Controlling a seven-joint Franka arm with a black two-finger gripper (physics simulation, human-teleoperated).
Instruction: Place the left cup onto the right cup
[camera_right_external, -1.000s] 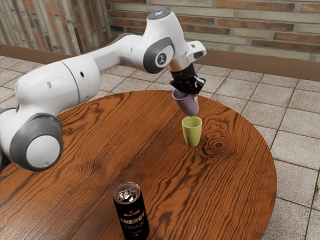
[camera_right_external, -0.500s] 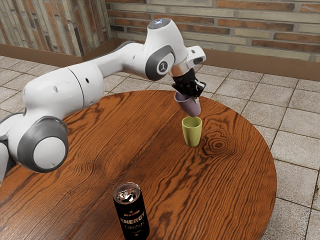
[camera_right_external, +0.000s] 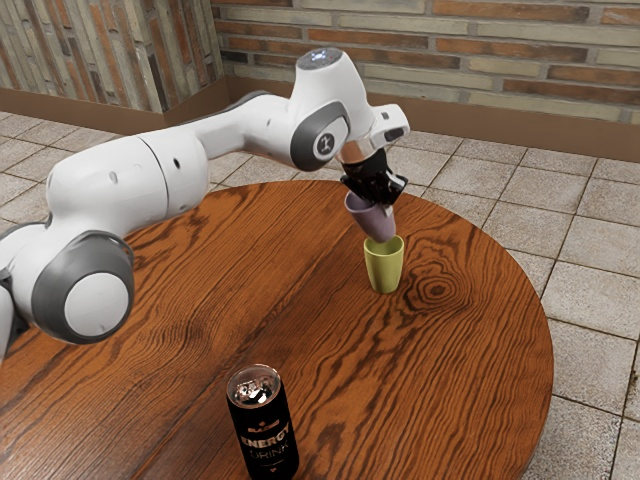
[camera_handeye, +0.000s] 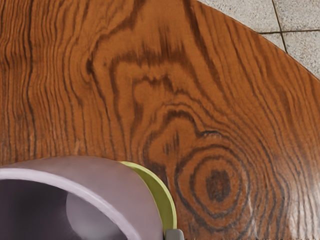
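Purple cup (camera_right_external: 371, 218) hangs tilted just above the frame's centre, its rim clamped in the claw (camera_right_external: 366, 193). Its base meets the mouth of the green cup (camera_right_external: 384, 266) (how deep it sits I cannot tell), which stands upright on the desk (camera_right_external: 300, 320). A can (camera_right_external: 262, 420) stands at lower left, well apart.

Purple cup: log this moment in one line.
end effector: shut on purple cup | pose: tilted | base: at green cup rim | release: not yet
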